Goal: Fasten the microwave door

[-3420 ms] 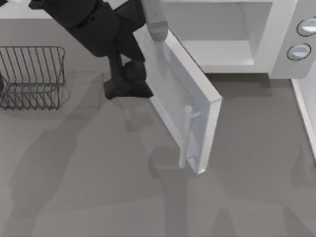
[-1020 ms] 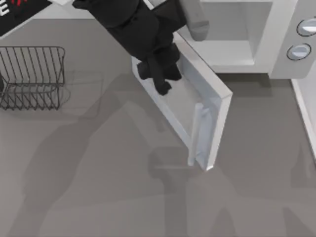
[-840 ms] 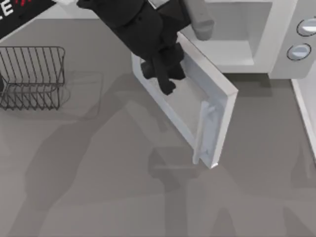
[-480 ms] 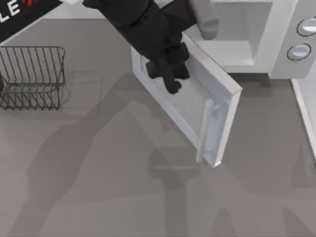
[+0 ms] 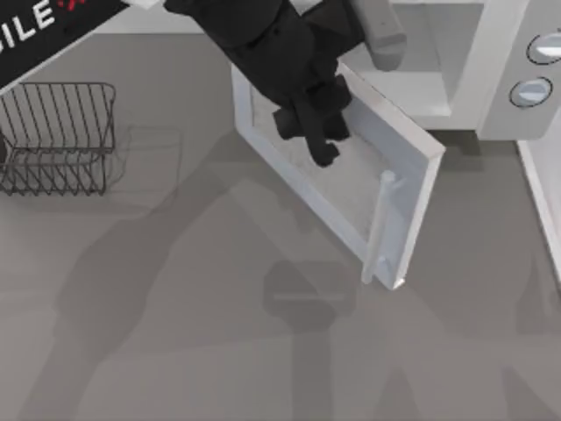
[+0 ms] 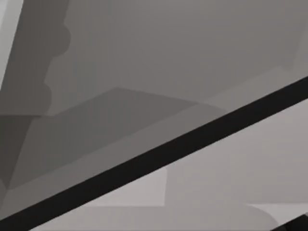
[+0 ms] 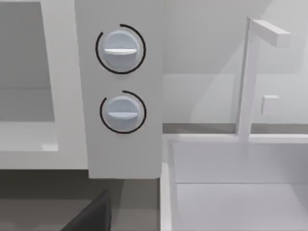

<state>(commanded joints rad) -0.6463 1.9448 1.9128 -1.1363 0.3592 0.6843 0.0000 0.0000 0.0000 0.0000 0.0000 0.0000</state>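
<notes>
Left claw (image 5: pixel 320 145) against microwave door (image 5: pixel 351 189) upper centre, finger state unclear, door roughly half open; risk: sliding off the smooth window, stalling the swing.

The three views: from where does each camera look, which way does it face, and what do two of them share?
Top view: above the table, looking down at the half-open microwave door; the left end effector rests on its panel.
Left wrist view: on the left arm, close against grey surfaces crossed by a dark band.
Right wrist view: on the right arm, facing the two knobs and a sink.
Shared: top and right wrist views both show the knobs.
</notes>
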